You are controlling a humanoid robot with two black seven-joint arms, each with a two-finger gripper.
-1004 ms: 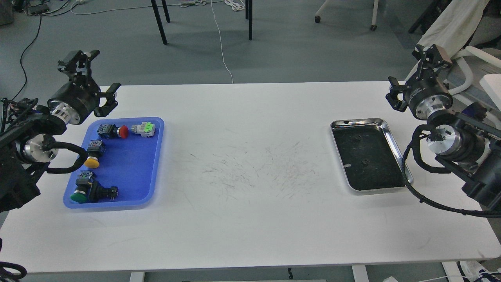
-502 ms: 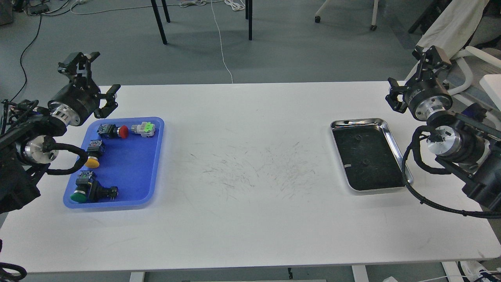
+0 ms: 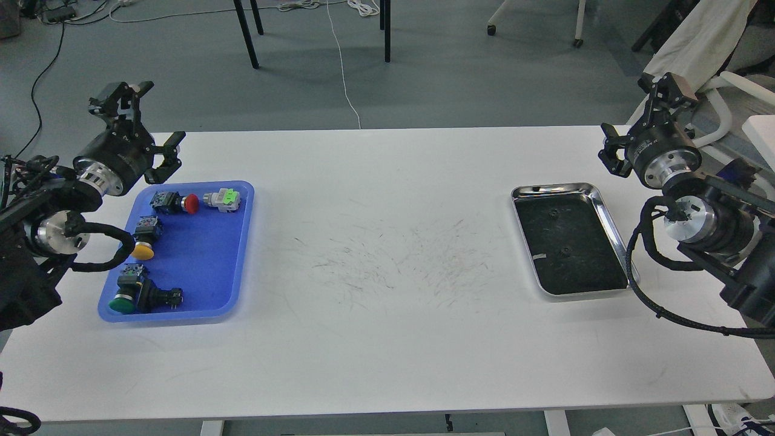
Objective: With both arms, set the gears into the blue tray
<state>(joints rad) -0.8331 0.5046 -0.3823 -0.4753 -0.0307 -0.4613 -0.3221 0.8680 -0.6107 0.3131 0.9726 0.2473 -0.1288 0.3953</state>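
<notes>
A: Since both gears (image 3: 553,213) sit in the steel tray (image 3: 611,225) on black lining, you risk missing them. They're tiny, dark on dark.

B: Gripper states?

A: Left gripper (image 3: 148,115) spread wide, holding nothing, above the far corner of the blue tray (image 3: 212,254). Right gripper (image 3: 636,118) also looks parted and empty, beyond the steel tray.

B: Other risks?

A: Blue tray is well apart from the gears, so you face a long carry; a weak pinch drops one. Push-buttons (image 3: 175,203) crowd the blue tray; you could knock them on release.

Push-buttons (image 3: 158,242) crowd the blue tray's (image 3: 206,254) left half; its near right corner lies open.
</notes>
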